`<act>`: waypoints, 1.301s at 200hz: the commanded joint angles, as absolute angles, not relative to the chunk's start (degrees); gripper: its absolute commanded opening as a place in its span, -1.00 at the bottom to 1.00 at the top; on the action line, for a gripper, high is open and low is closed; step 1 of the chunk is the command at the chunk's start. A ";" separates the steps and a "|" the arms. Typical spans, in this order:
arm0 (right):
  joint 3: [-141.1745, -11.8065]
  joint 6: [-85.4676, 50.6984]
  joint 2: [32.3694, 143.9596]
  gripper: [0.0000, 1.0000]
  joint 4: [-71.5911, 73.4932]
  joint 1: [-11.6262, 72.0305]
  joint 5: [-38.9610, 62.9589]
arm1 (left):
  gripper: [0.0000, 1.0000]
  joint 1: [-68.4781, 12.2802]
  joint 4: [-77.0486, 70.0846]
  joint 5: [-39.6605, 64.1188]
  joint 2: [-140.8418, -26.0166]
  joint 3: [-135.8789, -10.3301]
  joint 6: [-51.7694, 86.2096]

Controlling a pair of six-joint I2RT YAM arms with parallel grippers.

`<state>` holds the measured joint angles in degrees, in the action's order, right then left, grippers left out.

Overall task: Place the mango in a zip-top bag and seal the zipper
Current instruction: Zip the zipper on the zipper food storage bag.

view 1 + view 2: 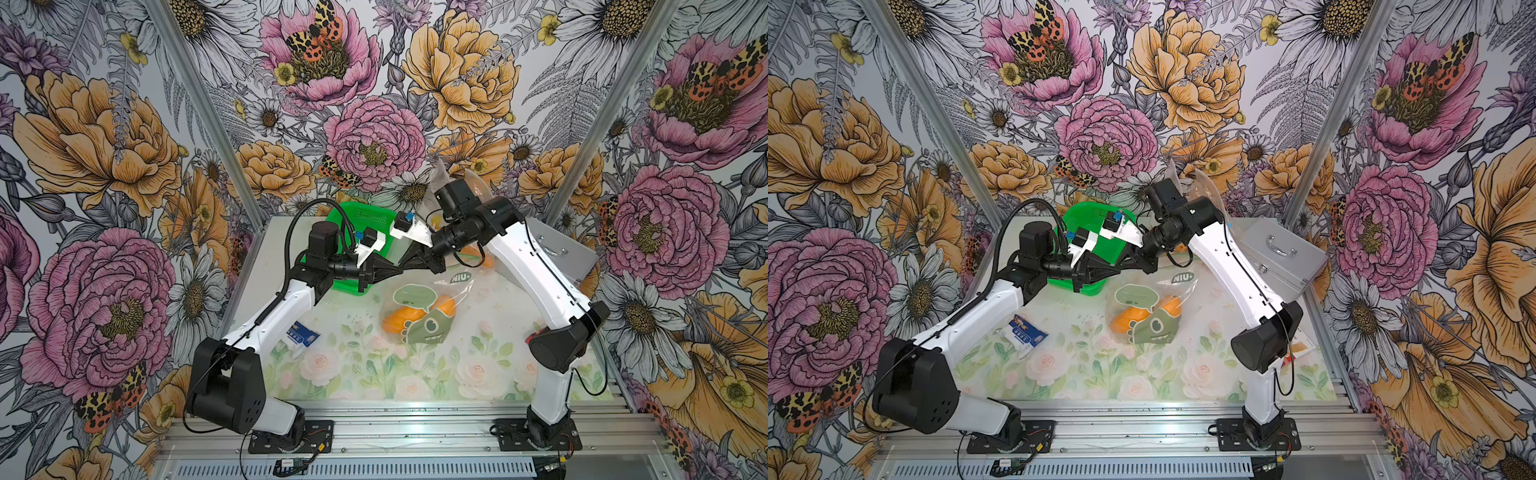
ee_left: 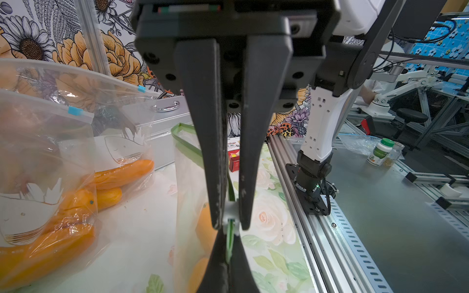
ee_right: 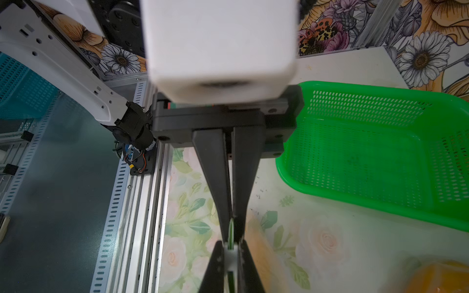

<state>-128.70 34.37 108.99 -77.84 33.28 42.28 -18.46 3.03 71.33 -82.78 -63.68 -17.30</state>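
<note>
Jaws: right gripper (image 2: 229,224) pinches the white slider (image 2: 230,213), left gripper (image 3: 232,236) clamps the green zipper track (image 2: 193,152). Mango (image 1: 395,322) sits inside the dinosaur-print zip-top bag (image 1: 430,328), near frame centre; film likely limp, slippery, so grip the stiffer track.

A clear bag (image 1: 428,328) printed with a green dinosaur stands mid-tabletop, its green zipper (image 2: 190,149) with white slider (image 2: 230,215) raised toward the far edge, an orange mango (image 1: 397,322) lying inside.
</note>
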 commanded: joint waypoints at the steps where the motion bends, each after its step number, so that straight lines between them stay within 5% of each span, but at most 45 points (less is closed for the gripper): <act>1: -129.10 34.48 109.78 -1.00 -78.84 33.05 42.07 | -1.00 -17.53 2.90 69.24 -81.13 -63.22 -17.06; 260: -110.71 36.21 91.21 -1.00 -78.84 23.13 34.27 | -1.00 -9.20 1.19 54.41 -74.18 -57.20 -15.30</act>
